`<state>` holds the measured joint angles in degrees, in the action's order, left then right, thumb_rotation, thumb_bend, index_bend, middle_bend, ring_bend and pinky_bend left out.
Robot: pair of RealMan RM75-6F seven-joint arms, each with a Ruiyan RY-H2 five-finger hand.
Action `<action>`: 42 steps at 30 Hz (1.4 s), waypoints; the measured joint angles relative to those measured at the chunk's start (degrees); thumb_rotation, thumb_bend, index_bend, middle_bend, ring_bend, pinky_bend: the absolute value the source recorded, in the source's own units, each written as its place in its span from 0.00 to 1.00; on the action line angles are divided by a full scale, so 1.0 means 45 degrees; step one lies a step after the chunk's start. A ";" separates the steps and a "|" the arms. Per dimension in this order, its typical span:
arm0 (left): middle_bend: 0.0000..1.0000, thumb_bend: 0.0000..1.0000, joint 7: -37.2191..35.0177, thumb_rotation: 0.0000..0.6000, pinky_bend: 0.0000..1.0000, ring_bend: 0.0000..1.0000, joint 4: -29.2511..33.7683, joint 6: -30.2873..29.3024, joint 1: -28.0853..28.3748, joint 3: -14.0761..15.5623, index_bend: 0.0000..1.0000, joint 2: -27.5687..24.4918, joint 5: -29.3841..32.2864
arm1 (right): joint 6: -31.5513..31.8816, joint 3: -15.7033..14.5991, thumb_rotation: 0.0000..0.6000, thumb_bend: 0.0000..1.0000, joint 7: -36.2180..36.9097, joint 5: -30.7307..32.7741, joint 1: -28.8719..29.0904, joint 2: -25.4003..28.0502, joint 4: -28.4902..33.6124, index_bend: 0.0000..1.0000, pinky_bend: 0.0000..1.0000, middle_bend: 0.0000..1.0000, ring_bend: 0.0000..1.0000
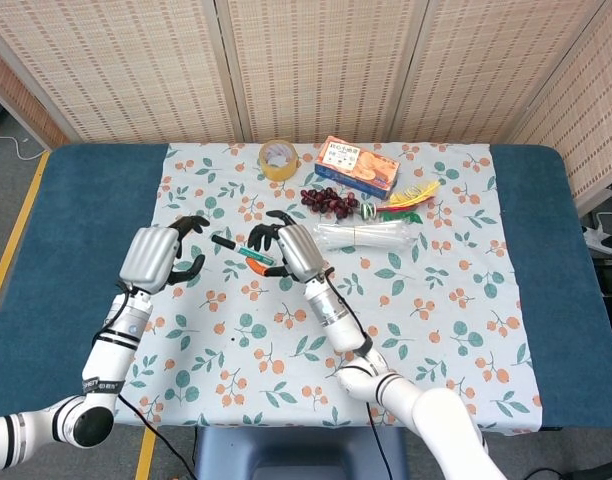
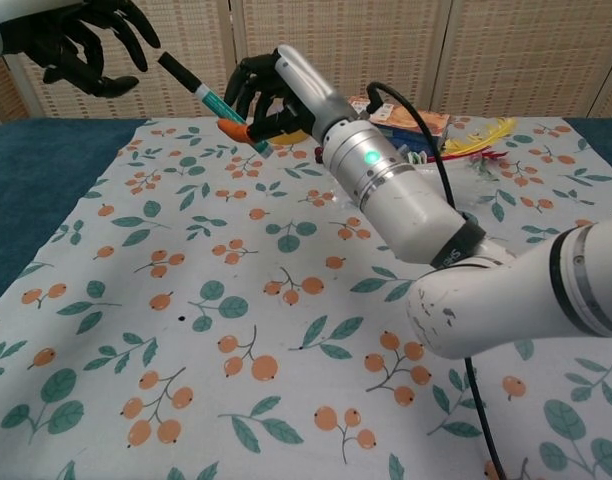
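- Marker pen (image 1: 239, 247), held above the middle of the table (image 1: 76, 210), shows us a black cap and a teal barrel inside the fingers; in the chest view (image 2: 191, 83) it slants, cap up and toward the left hand.
- We see the table covered by a white cloth (image 1: 436, 330) printed with orange fruit and green leaves, blue surface showing at both side edges.
- Our right hand (image 1: 284, 247) grips the pen, dark fingers curled around its teal barrel, raised off the cloth (image 2: 271, 90).
- Our left hand (image 1: 164, 258) holds nothing; its fingers are apart and loosely curved, near the pen's black cap, and we cannot tell whether they touch it (image 2: 81, 45).
- Toward the far edge we see a biscuit box (image 1: 357, 166) in orange and blue, lying flat.
- Just on the near side of it lies a clear bundle of plastic straws (image 1: 371, 236).
- A roll of yellow tape (image 1: 277, 159) sits near the far edge, left of the box.
- Dark red grapes (image 1: 329, 201) lie between the tape and the bundle.
- Yellow, red and green bands (image 1: 411, 197) lie by the box's right end.
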<state>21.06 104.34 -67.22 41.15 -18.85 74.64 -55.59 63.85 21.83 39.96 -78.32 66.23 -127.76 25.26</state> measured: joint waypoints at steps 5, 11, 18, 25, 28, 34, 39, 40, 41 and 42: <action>0.37 0.37 -0.0034 1.00 0.82 0.62 -0.0004 -0.0185 0.0042 0.0141 0.33 0.0178 -0.0334 | -0.0209 0.0067 1.00 0.36 0.0019 0.0125 0.0161 -0.0126 -0.0009 0.93 0.18 0.85 0.57; 0.41 0.37 0.0166 1.00 0.83 0.62 -0.0304 -0.0377 0.0117 0.0269 0.38 0.0390 -0.0651 | -0.0171 0.0203 1.00 0.36 0.0101 0.0199 0.0339 -0.0148 0.0056 0.93 0.18 0.85 0.57; 0.43 0.38 0.0691 1.00 0.83 0.63 -0.0722 -0.0601 0.0201 0.0479 0.38 0.0580 -0.1011 | -0.0030 0.0168 1.00 0.36 0.0086 0.0197 0.0242 -0.0052 0.0294 0.93 0.18 0.85 0.57; 0.49 0.37 0.0822 1.00 0.83 0.63 -0.0816 -0.0693 0.0235 0.0484 0.43 0.0691 -0.1045 | -0.0034 0.0141 1.00 0.36 0.0085 0.0212 0.0162 0.0010 0.0656 0.93 0.18 0.85 0.57; 0.51 0.37 0.0880 1.00 0.83 0.63 -0.0846 -0.0714 0.0252 0.0479 0.45 0.0723 -0.1040 | 0.0066 0.0134 1.00 0.36 0.0045 0.0174 0.0143 0.0069 0.0813 0.93 0.18 0.85 0.57; 0.53 0.38 0.0875 1.00 0.83 0.63 -0.0840 -0.0703 0.0236 0.0505 0.46 0.0736 -0.1052 | -0.0026 0.0137 1.00 0.36 -0.0160 0.0191 0.0148 0.0099 0.0923 0.93 0.18 0.85 0.57; 0.53 0.37 0.0918 1.00 0.83 0.63 -0.0798 -0.0729 0.0231 0.0519 0.47 0.0727 -0.1108 | -0.0098 0.0097 1.00 0.36 -0.0273 0.0163 0.0177 0.0048 0.0935 0.93 0.18 0.85 0.57; 0.53 0.37 0.0929 1.00 0.83 0.63 -0.0793 -0.0738 0.0229 0.0520 0.47 0.0723 -0.1119 | -0.0143 0.0096 1.00 0.36 -0.0296 0.0168 0.0194 0.0031 0.0929 0.93 0.18 0.85 0.57; 0.53 0.37 0.0942 1.00 0.83 0.63 -0.0792 -0.0744 0.0230 0.0521 0.47 0.0721 -0.1138 | -0.0176 0.0095 1.00 0.36 -0.0303 0.0169 0.0210 0.0018 0.0931 0.93 0.18 0.85 0.57; 0.53 0.37 0.0952 1.00 0.83 0.63 -0.0789 -0.0749 0.0230 0.0522 0.47 0.0718 -0.1145 | -0.0196 0.0095 1.00 0.36 -0.0308 0.0167 0.0228 0.0005 0.0932 0.93 0.18 0.85 0.57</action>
<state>25.34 100.79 -70.59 42.18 -16.50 77.87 -60.74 62.97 22.26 38.57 -77.56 67.26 -127.74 29.46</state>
